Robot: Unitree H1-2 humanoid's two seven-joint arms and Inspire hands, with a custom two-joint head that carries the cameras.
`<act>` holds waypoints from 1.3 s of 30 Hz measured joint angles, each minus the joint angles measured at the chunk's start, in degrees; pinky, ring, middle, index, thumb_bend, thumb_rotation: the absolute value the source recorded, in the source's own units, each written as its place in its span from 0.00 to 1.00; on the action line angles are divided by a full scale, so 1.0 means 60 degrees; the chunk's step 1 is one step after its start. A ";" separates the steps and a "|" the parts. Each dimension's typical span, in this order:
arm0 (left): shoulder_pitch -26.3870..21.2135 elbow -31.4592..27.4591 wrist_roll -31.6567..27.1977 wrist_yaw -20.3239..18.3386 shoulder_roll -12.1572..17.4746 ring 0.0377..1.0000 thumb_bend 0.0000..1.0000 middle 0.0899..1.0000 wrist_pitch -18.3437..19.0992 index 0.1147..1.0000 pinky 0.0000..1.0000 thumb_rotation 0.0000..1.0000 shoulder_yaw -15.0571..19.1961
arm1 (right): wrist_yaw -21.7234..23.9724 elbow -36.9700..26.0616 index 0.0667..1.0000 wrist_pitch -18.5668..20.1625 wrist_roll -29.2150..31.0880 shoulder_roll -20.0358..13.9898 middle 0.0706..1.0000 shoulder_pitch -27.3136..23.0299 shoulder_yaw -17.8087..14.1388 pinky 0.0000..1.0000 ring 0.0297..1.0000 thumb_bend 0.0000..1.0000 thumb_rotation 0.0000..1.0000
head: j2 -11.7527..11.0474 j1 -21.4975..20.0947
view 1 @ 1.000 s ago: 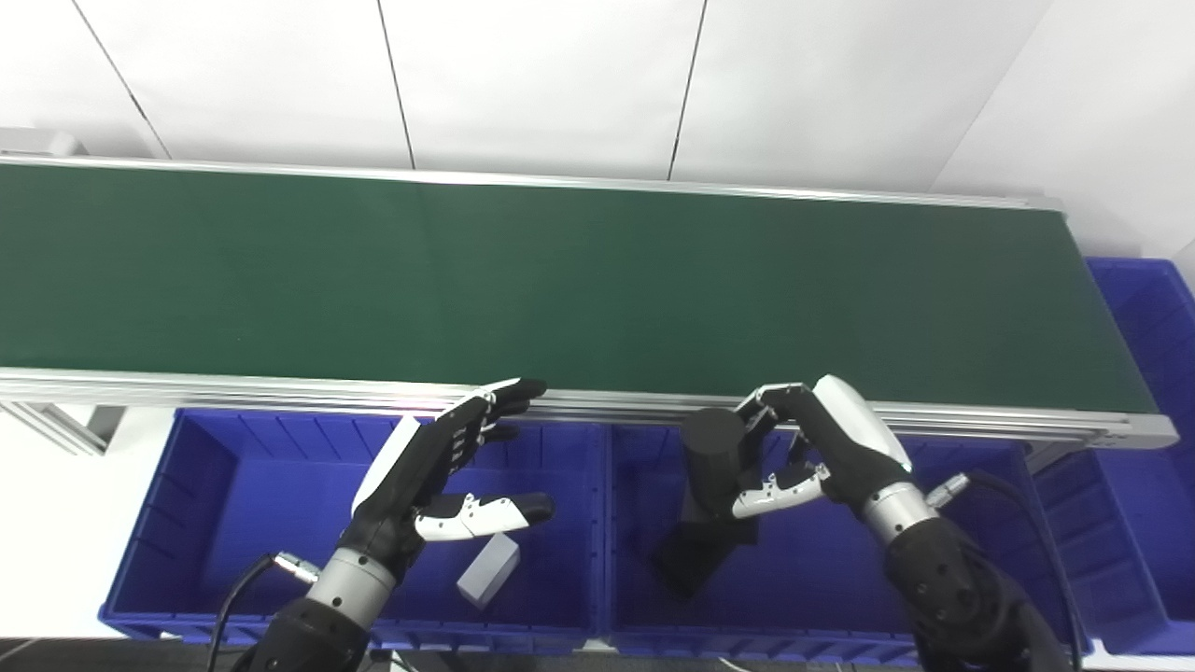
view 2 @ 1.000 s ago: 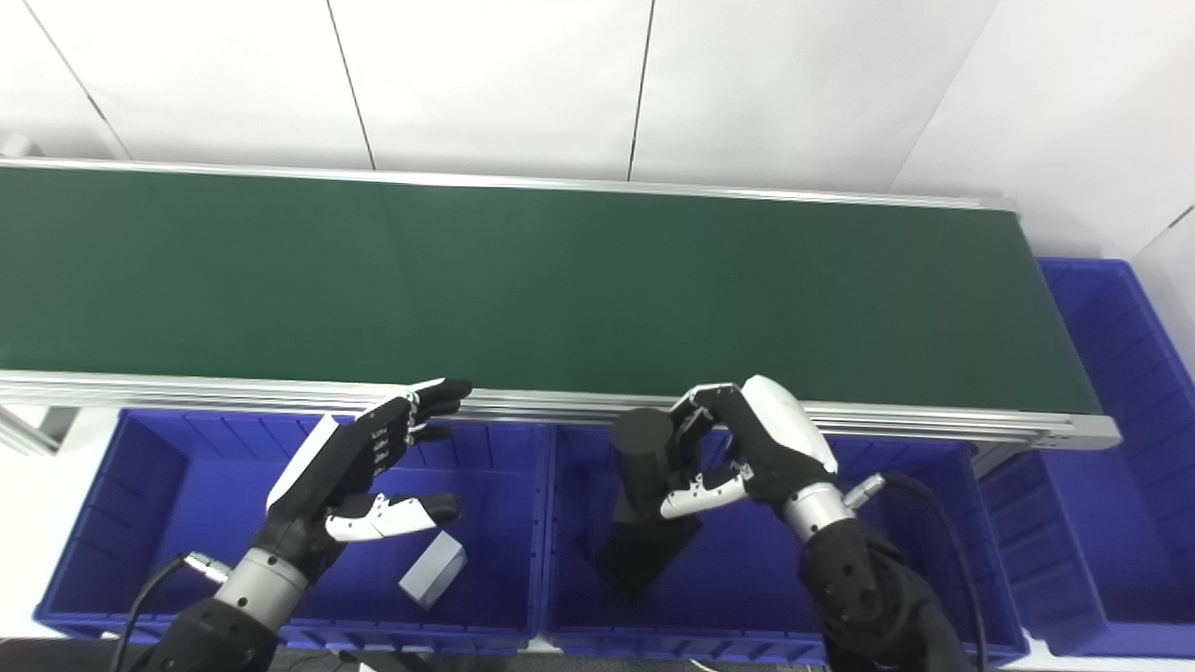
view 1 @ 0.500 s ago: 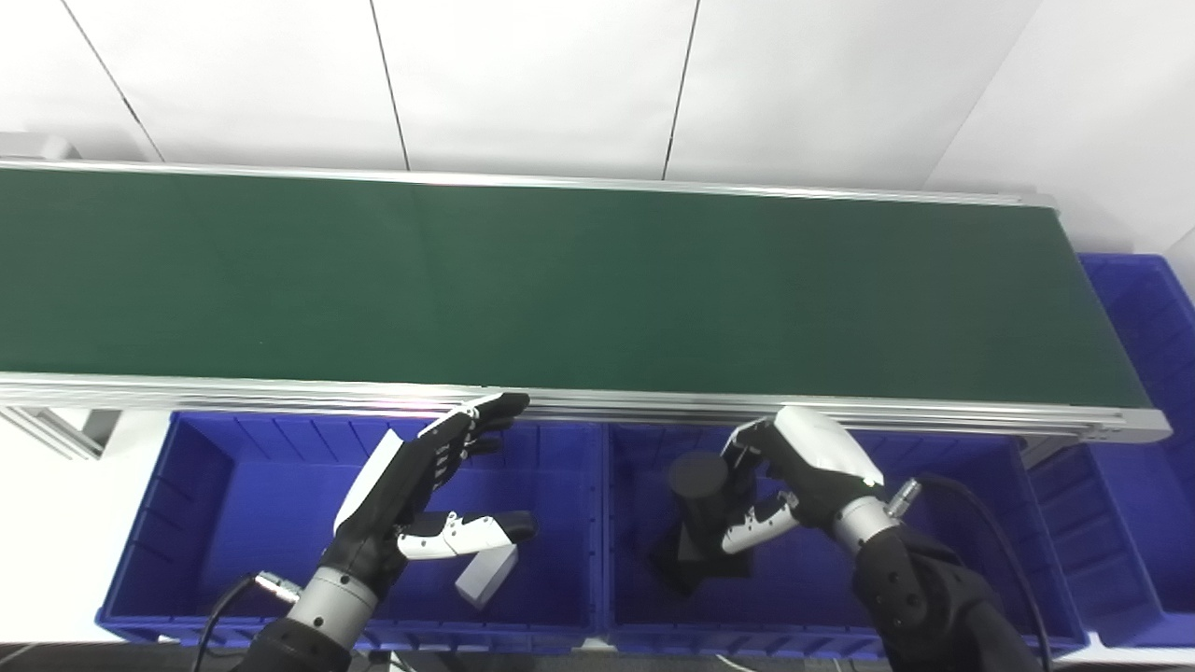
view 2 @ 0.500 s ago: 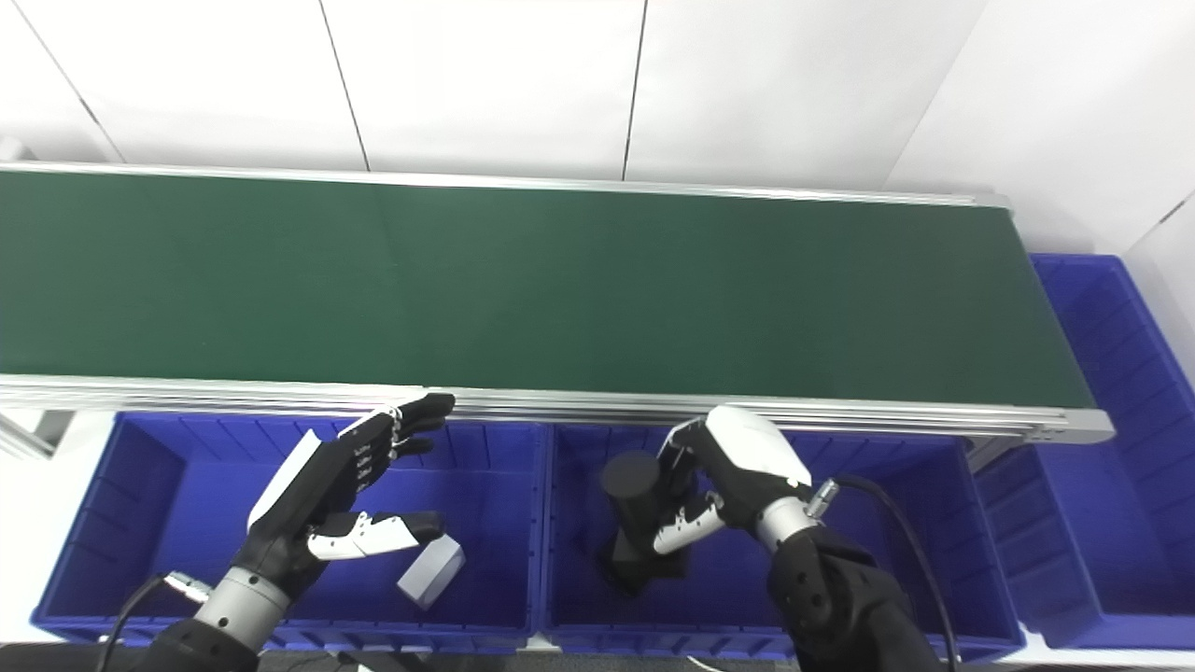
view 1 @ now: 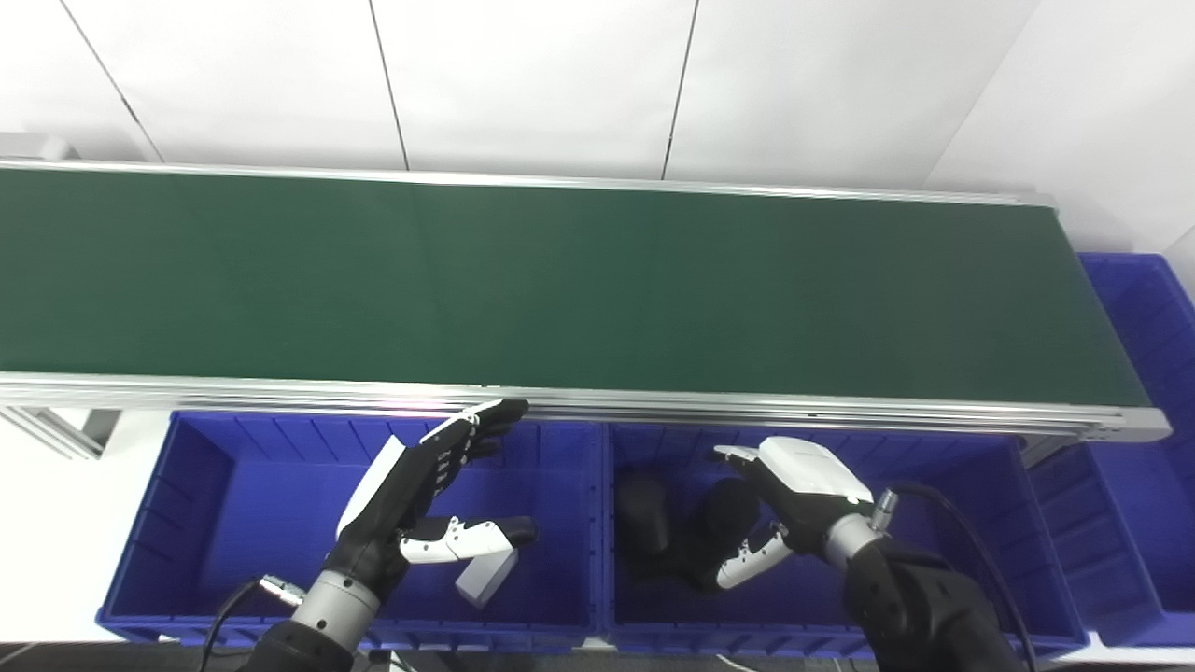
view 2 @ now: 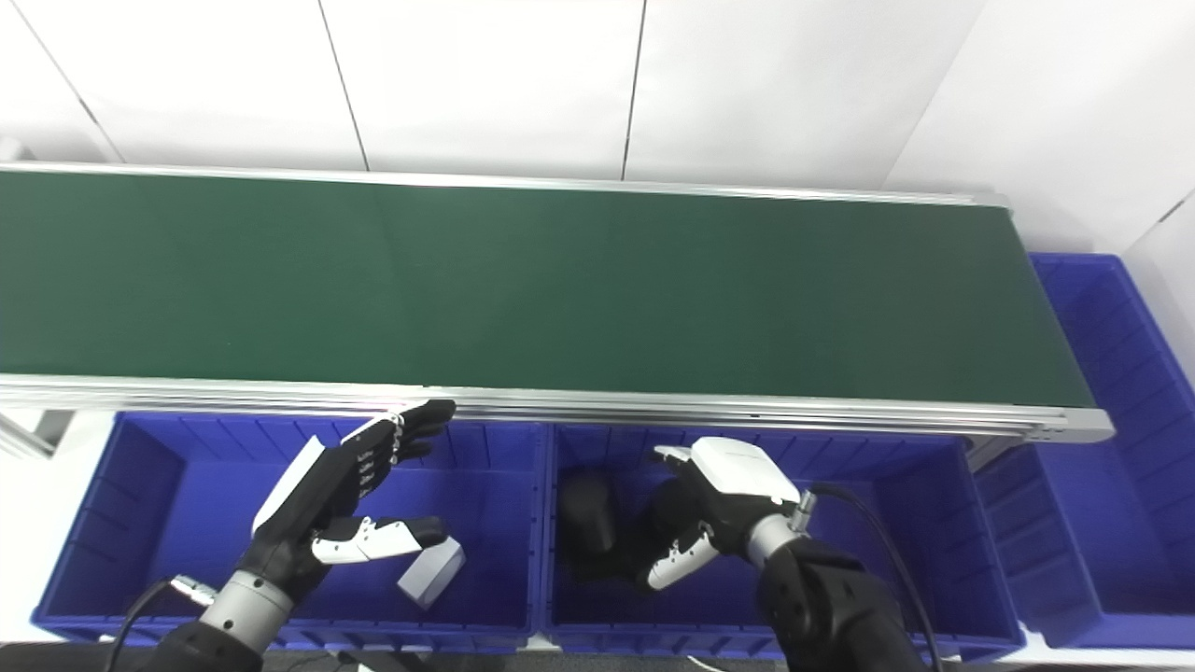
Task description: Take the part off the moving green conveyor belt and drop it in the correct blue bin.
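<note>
The black cylinder part is blurred inside the middle blue bin, near the bin's left wall and apart from my right hand. My right hand hovers in that bin just right of the part, open, with its fingers spread and nothing in them. A dark shape lies under its palm; I cannot tell whether that is another part or a shadow. My left hand is open over the left blue bin. No part shows on the green conveyor belt.
A white block lies in the left bin under my left thumb. The belt's aluminium rail runs just above both bins. A third blue bin stands past the belt's right end. White wall panels rise behind the belt.
My right hand came down from the rail into the middle bin and let go of the black cylinder, which now sits to its left. The left hand sank slightly.
</note>
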 measured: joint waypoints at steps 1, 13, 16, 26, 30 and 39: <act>0.0017 0.0039 0.0027 0.0005 -0.0001 0.89 0.88 0.88 -0.0027 0.81 0.87 0.46 0.0003 | -0.0315 -0.0075 1.00 -0.0114 0.0123 0.0065 1.00 0.0123 -0.0077 0.96 1.00 0.84 0.38 | -0.0073 0.0102; 0.0165 0.0298 -0.0169 0.0017 -0.0071 0.94 0.89 0.94 -0.0382 0.86 0.88 0.47 0.0027 | -0.3372 -0.1113 1.00 -0.2000 0.4564 0.2097 1.00 0.2313 -0.1261 0.90 1.00 0.89 0.71 | -0.0512 0.0717; 0.0171 0.0463 -0.0180 0.0020 -0.0079 0.95 0.90 0.94 -0.0444 0.87 0.88 0.48 0.0035 | -0.3476 -0.1056 1.00 -0.2450 0.5465 0.2104 1.00 0.2546 -0.1392 0.93 0.99 0.90 0.76 | -0.0557 0.0762; 0.0272 0.1244 -0.0246 0.0412 -0.0463 0.92 0.91 0.92 -0.1621 0.88 0.86 0.47 0.0273 | -0.4235 -0.0353 1.00 -0.3366 0.6759 0.2390 0.97 0.2655 -0.1601 0.92 0.94 0.87 0.74 | -0.1128 0.1069; 0.0268 0.1471 -0.0244 0.0445 -0.0530 0.91 0.90 0.91 -0.1979 0.89 0.87 0.46 0.0354 | -0.4342 -0.0157 1.00 -0.3770 0.7039 0.2402 0.97 0.2709 -0.1598 0.92 0.95 0.85 0.76 | -0.1274 0.1128; 0.0260 0.1703 -0.0273 0.0504 -0.0652 0.91 0.90 0.90 -0.2272 0.89 0.86 0.45 0.0509 | -0.4300 -0.0026 1.00 -0.3786 0.7725 0.2272 0.98 0.2698 -0.1646 0.92 0.95 0.88 0.64 | -0.1275 0.1187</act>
